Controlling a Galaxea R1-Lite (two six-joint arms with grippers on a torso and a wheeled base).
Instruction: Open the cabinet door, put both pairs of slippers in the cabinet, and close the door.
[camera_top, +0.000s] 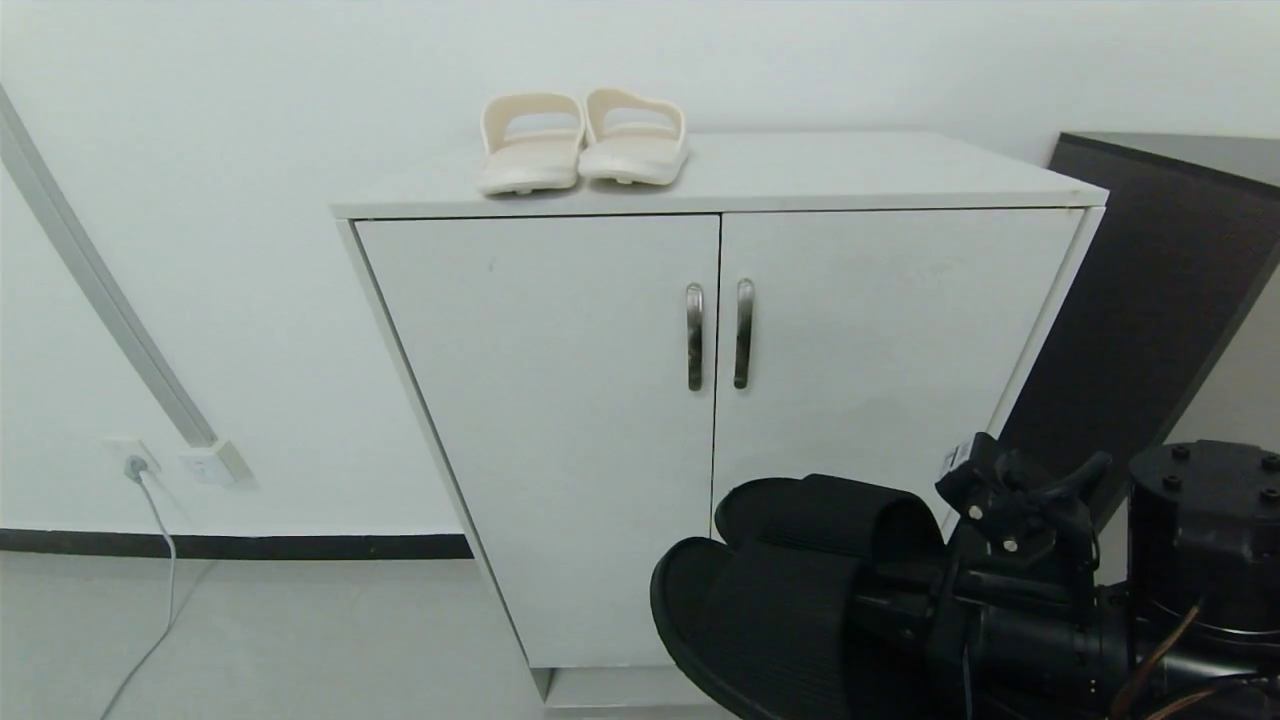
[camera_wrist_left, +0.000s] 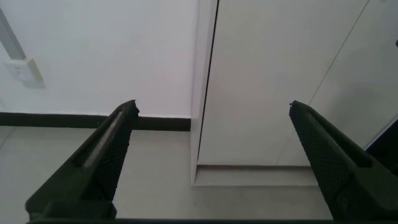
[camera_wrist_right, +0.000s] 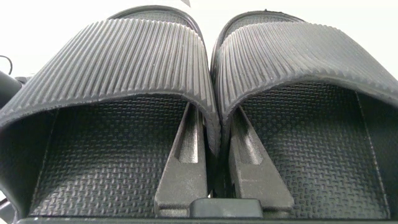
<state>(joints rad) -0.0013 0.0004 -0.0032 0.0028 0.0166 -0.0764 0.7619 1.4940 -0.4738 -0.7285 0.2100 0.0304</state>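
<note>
Right claw (camera_wrist_right: 214, 118) clamps black slippers (camera_wrist_right: 124, 62) by their adjoining sides.

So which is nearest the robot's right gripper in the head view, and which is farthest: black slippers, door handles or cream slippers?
1. black slippers: clamped in the right gripper, low on the right.
2. door handles: middle of the cabinet front.
3. cream slippers: up on the cabinet's top, left of centre.

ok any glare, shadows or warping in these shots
Head view: the cabinet looks tapered downward, its handles glint, the cream slippers cast faint shadows. Right wrist view: the black slippers sit dark against bright white. Left wrist view: even light.
</note>
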